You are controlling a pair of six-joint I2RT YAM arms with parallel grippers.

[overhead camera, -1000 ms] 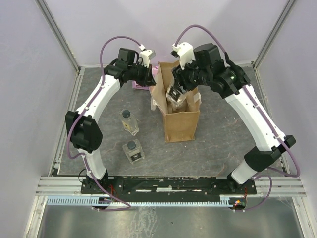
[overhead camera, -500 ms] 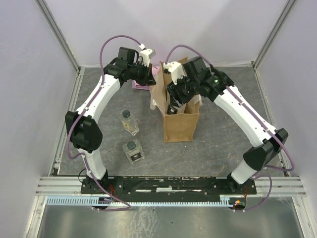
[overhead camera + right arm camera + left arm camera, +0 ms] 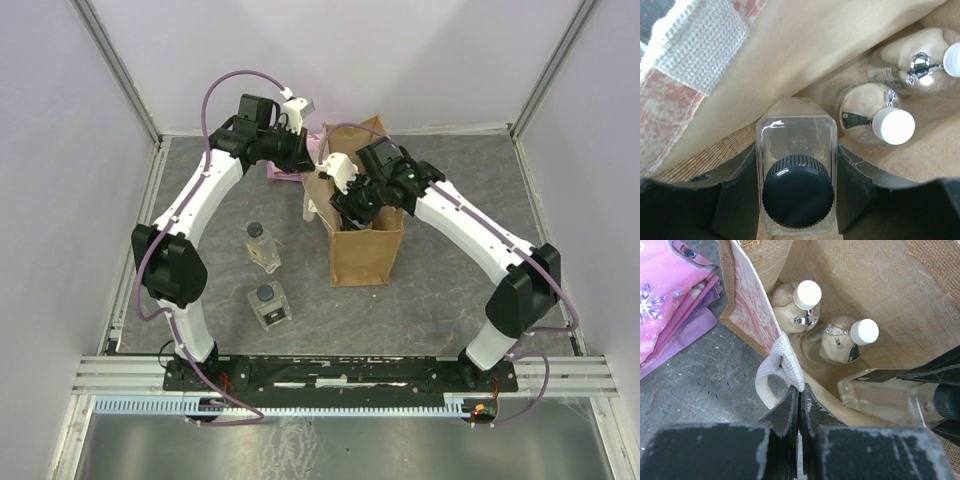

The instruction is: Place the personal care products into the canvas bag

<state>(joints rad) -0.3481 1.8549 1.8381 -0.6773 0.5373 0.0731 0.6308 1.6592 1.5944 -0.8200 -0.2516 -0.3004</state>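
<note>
The canvas bag (image 3: 366, 252) stands upright mid-table, its mouth held apart. My left gripper (image 3: 800, 389) is shut on the bag's pale handle (image 3: 785, 357) at the left rim. Reaching down inside the bag, my right gripper (image 3: 796, 167) is shut on a squarish clear bottle (image 3: 796, 142) with a dark cap. Two round bottles with white caps (image 3: 791, 311) (image 3: 841, 342) stand on the bag's bottom. On the table left of the bag stand two more squarish dark-capped bottles (image 3: 263, 246) (image 3: 269, 305).
A flat pink packet (image 3: 671, 300) lies on the table just outside the bag's left wall, behind my left gripper (image 3: 303, 158). Metal frame rails (image 3: 135, 240) border the grey mat on the left, back and right.
My right gripper has moved left and down from above the bag's mouth into the bag, carrying the squarish bottle. The left arm has kept still on the handle.
</note>
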